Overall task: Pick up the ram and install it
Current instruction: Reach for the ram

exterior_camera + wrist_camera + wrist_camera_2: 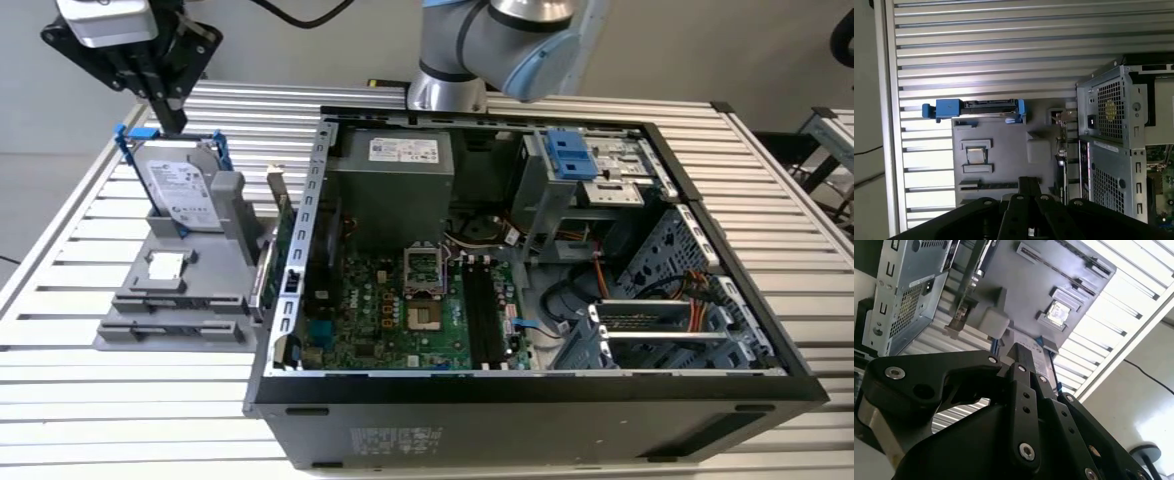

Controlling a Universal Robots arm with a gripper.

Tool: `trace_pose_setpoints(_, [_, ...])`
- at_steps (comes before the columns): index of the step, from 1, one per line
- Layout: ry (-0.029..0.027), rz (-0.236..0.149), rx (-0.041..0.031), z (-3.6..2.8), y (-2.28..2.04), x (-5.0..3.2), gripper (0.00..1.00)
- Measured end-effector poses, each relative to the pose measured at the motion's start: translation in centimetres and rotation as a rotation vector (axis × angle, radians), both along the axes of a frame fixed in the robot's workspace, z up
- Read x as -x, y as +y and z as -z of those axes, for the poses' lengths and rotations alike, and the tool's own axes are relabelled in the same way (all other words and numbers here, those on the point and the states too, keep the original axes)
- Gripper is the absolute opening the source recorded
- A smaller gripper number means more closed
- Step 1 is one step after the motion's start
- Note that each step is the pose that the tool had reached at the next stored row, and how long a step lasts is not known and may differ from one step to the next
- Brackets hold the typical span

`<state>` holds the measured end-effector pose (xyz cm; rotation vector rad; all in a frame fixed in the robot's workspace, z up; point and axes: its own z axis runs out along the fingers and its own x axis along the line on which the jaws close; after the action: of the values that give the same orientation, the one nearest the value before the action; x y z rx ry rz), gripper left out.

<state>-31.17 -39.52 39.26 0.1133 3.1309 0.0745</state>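
- End effector sits nearest the lens in both wrist views. Its jaws look closed on nothing. In the exterior view it hangs above the hard drive.
- Ram: I take it for the dark strip lying in a slot of the grey holder, toward the holder's 6 o'clock end.
- A clean pick, I judge, needs the jaws spread and squared to the stick's length, a mid-length grip, and a straight lift.
- Holder contents: the hard drive stands upright at the 12 o'clock end, with a small square part in the middle.
- Computer case stands open on the counter, at 3 o'clock of the holder. Its black memory slots look empty.
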Motion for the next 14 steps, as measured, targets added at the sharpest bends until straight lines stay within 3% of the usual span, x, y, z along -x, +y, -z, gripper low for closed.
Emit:
trace_pose_setpoints(7, [0.0003,-0.001,-0.0001,0.01,0.08,1.42,0.0])
trace_pose_setpoints(14, [0.0004,-0.029,0.0,0.01,0.21,2.03,0.0])
